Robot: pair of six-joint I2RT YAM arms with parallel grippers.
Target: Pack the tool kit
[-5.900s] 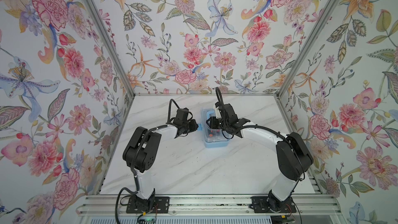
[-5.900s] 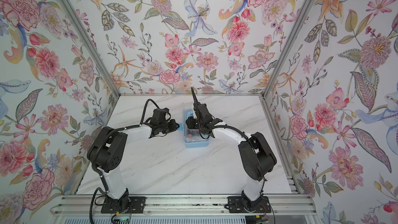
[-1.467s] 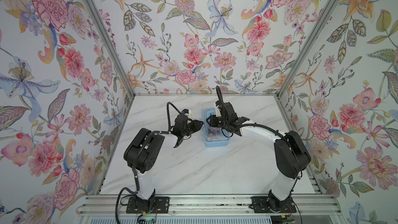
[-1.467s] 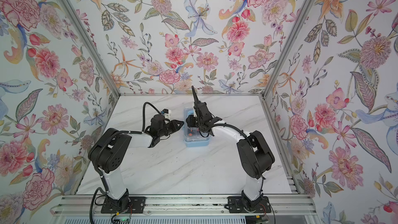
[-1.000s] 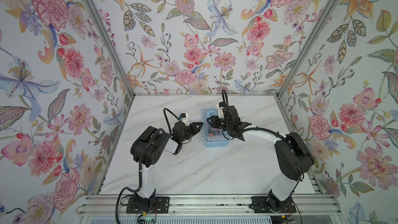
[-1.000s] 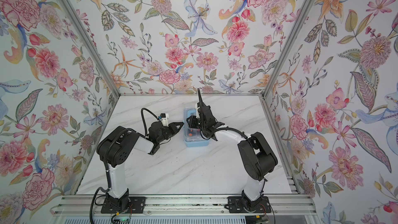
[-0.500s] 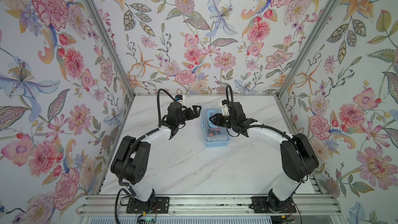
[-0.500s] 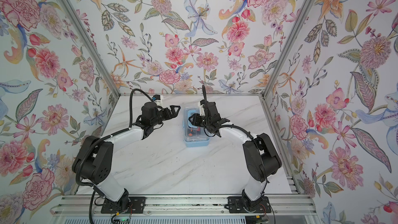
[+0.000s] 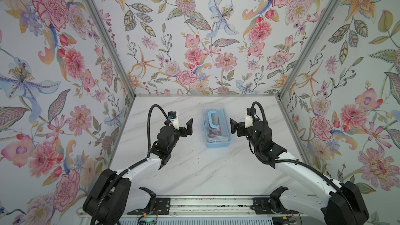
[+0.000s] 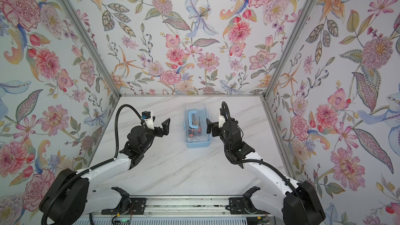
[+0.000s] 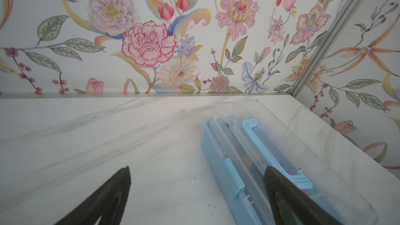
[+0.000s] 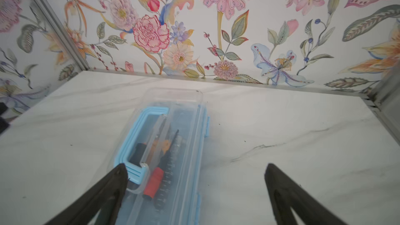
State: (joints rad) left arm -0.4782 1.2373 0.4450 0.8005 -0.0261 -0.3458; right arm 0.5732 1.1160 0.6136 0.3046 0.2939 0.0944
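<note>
The tool kit (image 9: 216, 129) is one small blue box with a clear lid, and it lies flat on the white table (image 9: 194, 169), far from the front edge and about in the middle from side to side.

Nearest is one metal rail (image 9: 205, 204) along the front. Two arms start there, the left arm (image 9: 140, 167) and the right arm (image 9: 303, 174). Both reach away from the front and lean in toward the box.

Next come the two grippers. The left gripper (image 9: 188, 127) hangs just beside the box on its left, and the right gripper (image 9: 232, 126) hangs just beside it on its right. Each one has two black fingers. In the left wrist view the fingers (image 11: 108, 198) are spread wide with only table and the side of the box between them. In the right wrist view the fingers (image 12: 287, 195) are spread wide too. Neither gripper holds anything. No finger touches the box.

Then the box itself. One light blue handle (image 12: 157, 110) lies flat on the lid. Through the lid I can see one tool with a red end (image 12: 153, 182) and one thin dark tool with a point (image 12: 171, 148), plus a bit of orange that is too blurry to name.

Farthest are three walls (image 9: 194, 40) — all covered in big painted flowers.
</note>
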